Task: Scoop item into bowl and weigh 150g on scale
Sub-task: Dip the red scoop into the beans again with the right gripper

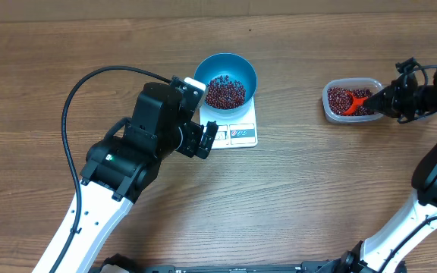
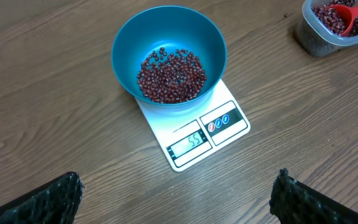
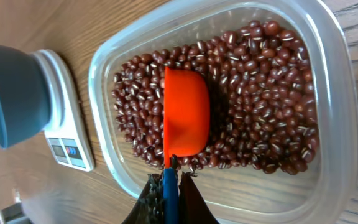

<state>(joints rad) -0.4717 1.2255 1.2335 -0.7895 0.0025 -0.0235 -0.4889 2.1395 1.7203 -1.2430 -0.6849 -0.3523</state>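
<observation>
Table: brown wood-grain table (image 1: 294,197) fills every view and carries all the things
Scale: white scale (image 1: 241,121) lies flat near the middle of the table, its display (image 2: 188,142) on the edge towards the left arm; the digits look like 55
Bowl: blue bowl (image 2: 166,31) stands upright on the scale's platform and overhangs its far end
Beans: dark red-brown beans (image 2: 169,76) make a shallow layer in the bottom of the bowl; many more fill the tub to the right
Tub: clear plastic tub (image 3: 340,124) sits on the table well apart from the scale, on the right arm's side
Scoop: orange scoop (image 3: 185,115) rests among the beans inside the tub, its blue handle running back to the right gripper
Left gripper: left gripper (image 1: 203,139) hovers just beside the scale's display edge, fingers spread wide apart, nothing between them
Right gripper: right gripper (image 3: 169,186) sits at the tub's rim, fingers pressed together on the scoop's handle
</observation>
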